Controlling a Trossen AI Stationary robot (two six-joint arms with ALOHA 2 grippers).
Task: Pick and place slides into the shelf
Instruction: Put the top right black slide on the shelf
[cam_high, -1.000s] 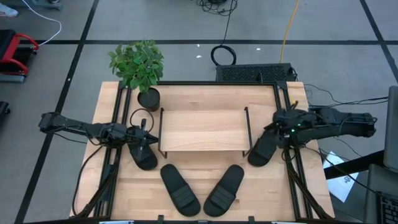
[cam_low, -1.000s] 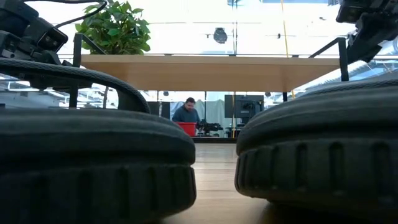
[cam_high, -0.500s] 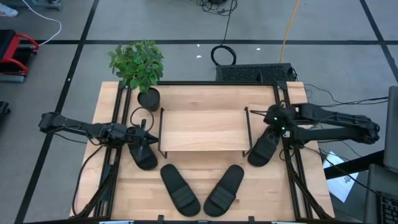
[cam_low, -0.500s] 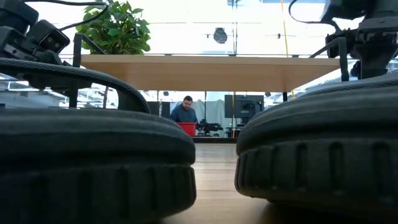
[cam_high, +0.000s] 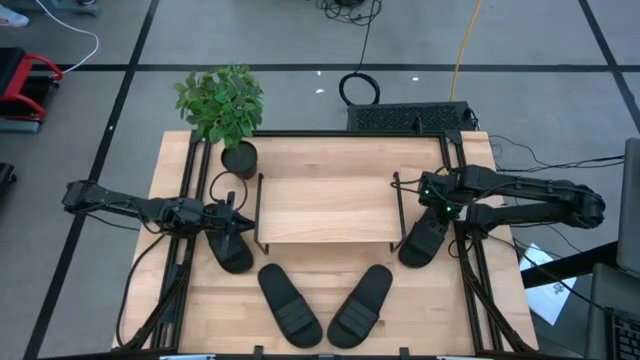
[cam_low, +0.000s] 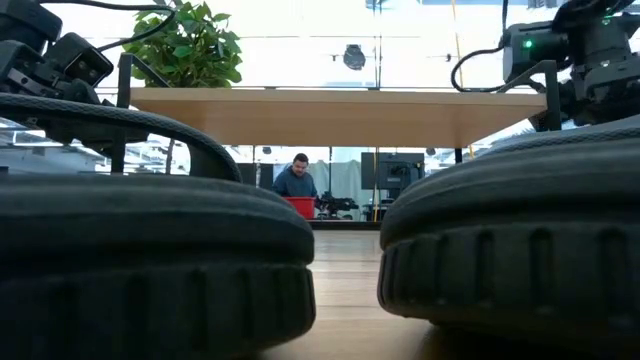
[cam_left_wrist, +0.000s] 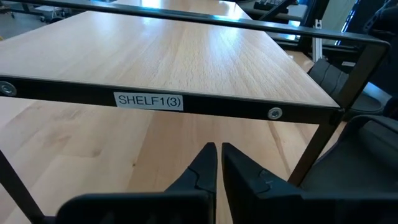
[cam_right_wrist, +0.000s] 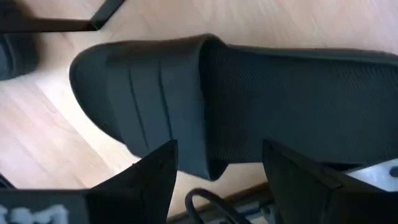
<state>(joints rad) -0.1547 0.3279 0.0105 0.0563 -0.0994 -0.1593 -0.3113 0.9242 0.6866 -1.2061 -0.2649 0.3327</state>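
The shelf (cam_high: 325, 208) stands mid-table, and its light top board (cam_left_wrist: 155, 56) has nothing on it. One black slide (cam_high: 230, 250) lies at the shelf's left end, and my left gripper (cam_high: 243, 222) (cam_left_wrist: 217, 163) is shut over its far end with nothing between the fingers. A second slide (cam_high: 424, 238) (cam_right_wrist: 249, 106) lies at the shelf's right end. My right gripper (cam_high: 430, 198) (cam_right_wrist: 217, 177) hangs open above it, near the ribbed strap (cam_right_wrist: 149, 87). Two more slides (cam_high: 290, 303) (cam_high: 362, 300) lie sole-down near the front edge.
A potted plant (cam_high: 222, 105) stands at the far left corner beside the shelf. Black frame rails (cam_high: 185, 230) run along both sides of the table. Cables and a dark box (cam_high: 410, 117) lie beyond the far edge. A person (cam_low: 297, 180) shows far behind the table.
My right gripper has come down over the far end of the right slide, close to the shelf's right legs. The slide has stayed where it lay.
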